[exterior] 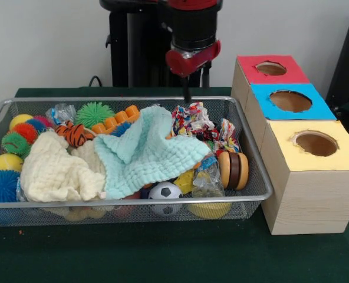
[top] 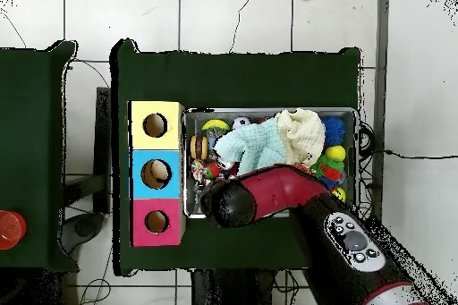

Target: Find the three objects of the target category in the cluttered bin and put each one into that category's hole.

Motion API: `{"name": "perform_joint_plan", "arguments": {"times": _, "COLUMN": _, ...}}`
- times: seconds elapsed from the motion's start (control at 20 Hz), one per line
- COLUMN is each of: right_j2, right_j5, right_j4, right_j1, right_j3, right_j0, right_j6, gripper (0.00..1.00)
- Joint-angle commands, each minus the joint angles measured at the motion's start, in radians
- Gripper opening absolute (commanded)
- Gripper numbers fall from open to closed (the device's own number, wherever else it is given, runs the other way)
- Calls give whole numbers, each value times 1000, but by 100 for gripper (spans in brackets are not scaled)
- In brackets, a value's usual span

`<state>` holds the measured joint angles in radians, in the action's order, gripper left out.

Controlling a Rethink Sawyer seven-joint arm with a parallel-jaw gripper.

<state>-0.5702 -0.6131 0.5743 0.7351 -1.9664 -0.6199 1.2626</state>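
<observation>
The silver wire mesh bin [exterior: 254, 197] sits on the green table, full of toys. A mint cloth [exterior: 142, 150] and a cream cloth [exterior: 56, 171] cover its middle. Around them lie a small soccer ball [exterior: 165, 193], a toy hamburger, a colourful rope toy [exterior: 192, 121], a tiger-striped toy [exterior: 74, 134], a green spiky ball [exterior: 94, 112] and a yellow ball [exterior: 6, 163]. My gripper [exterior: 187, 93] reaches down into the bin at the far rim, by the rope toy. In the overhead view the arm's end [top: 228, 203] covers the gripper and the bin [top: 268, 114] corner.
Three wooden boxes stand right of the bin in the front view, each with a round hole: red top [exterior: 271, 69], blue top [exterior: 290, 101], yellow top [exterior: 316, 143]. Something pale shows inside the blue box's hole [top: 156, 173]. A red-capped object [top: 9, 228] stands on a side table.
</observation>
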Motion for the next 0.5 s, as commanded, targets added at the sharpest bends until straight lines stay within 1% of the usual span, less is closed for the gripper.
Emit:
{"name": "perform_joint_plan", "arguments": {"times": 0.05, "right_j2": 185, "right_j5": 23, "right_j4": -42, "right_j1": -3, "right_j3": -142, "right_j0": 57, "right_j6": 338, "gripper": 100}}
{"name": "perform_joint_plan", "arguments": {"times": 0.15, "right_j2": 219, "right_j5": 76, "right_j4": -18, "right_j1": -45, "right_j3": -109, "right_j0": 86, "right_j6": 346, "gripper": 100}}
{"name": "perform_joint_plan", "arguments": {"times": 0.2, "right_j2": 249, "right_j5": 148, "right_j4": 16, "right_j1": -66, "right_j3": -125, "right_j0": 100, "right_j6": 365, "gripper": 100}}
{"name": "perform_joint_plan", "arguments": {"times": 0.35, "right_j2": 317, "right_j5": 247, "right_j4": 71, "right_j1": -113, "right_j3": -103, "right_j0": 141, "right_j6": 384, "gripper": 100}}
{"name": "perform_joint_plan", "arguments": {"times": 0.5, "right_j2": 368, "right_j5": 317, "right_j4": 87, "right_j1": -156, "right_j3": -83, "right_j0": 176, "right_j6": 390, "gripper": 100}}
